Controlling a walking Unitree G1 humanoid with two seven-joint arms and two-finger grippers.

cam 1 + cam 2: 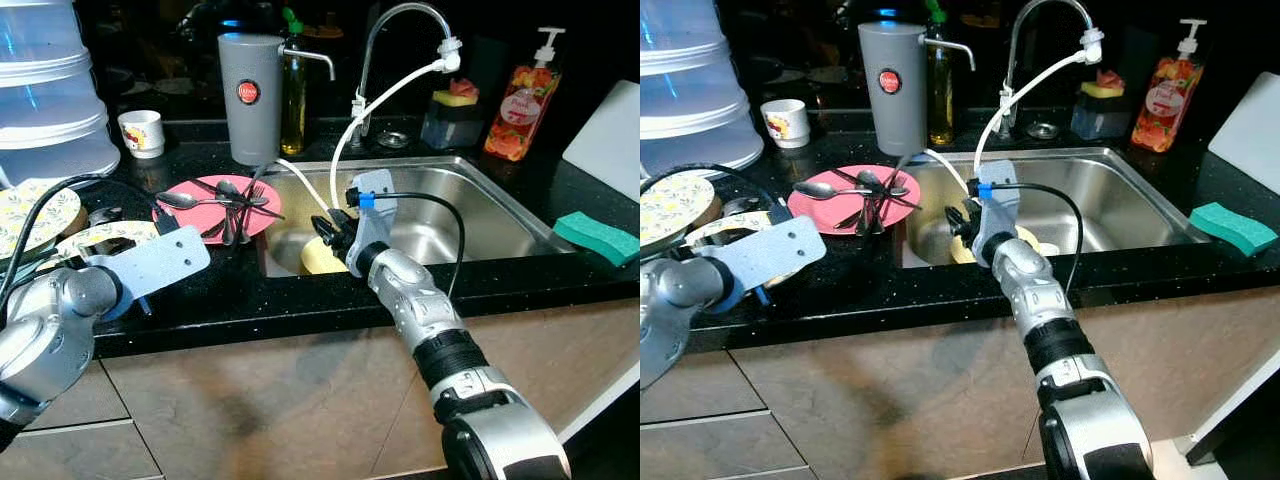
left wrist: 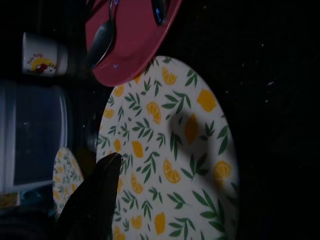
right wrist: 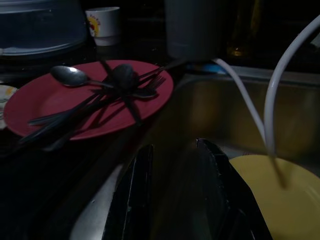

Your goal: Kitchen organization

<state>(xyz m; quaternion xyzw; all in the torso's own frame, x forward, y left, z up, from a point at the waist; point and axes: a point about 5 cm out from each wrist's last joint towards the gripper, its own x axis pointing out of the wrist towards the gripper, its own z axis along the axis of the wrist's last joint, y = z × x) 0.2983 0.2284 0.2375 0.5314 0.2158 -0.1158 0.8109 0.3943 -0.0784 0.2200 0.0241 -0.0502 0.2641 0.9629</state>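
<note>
A pink plate [image 1: 200, 215] on the black counter left of the sink carries several pieces of cutlery [image 1: 232, 205], among them a spoon and a fork. A yellow plate [image 1: 318, 258] lies in the steel sink [image 1: 500, 215] at its left end. My right gripper [image 3: 175, 147] hovers open at the sink's left edge, just above the yellow plate, with nothing between its fingers. My left gripper [image 2: 109, 162] grips a lemon-patterned plate [image 2: 175, 165] at the front left of the counter, beside the pink plate.
A grey jug [image 1: 250, 95], an oil bottle [image 1: 293, 95] and a mug [image 1: 142, 132] stand behind the pink plate. A white hose [image 1: 345, 140] drops from the faucet [image 1: 400, 30] into the sink. Stacked plastic tubs [image 1: 50, 90] sit far left, a green sponge [image 1: 598, 236] right.
</note>
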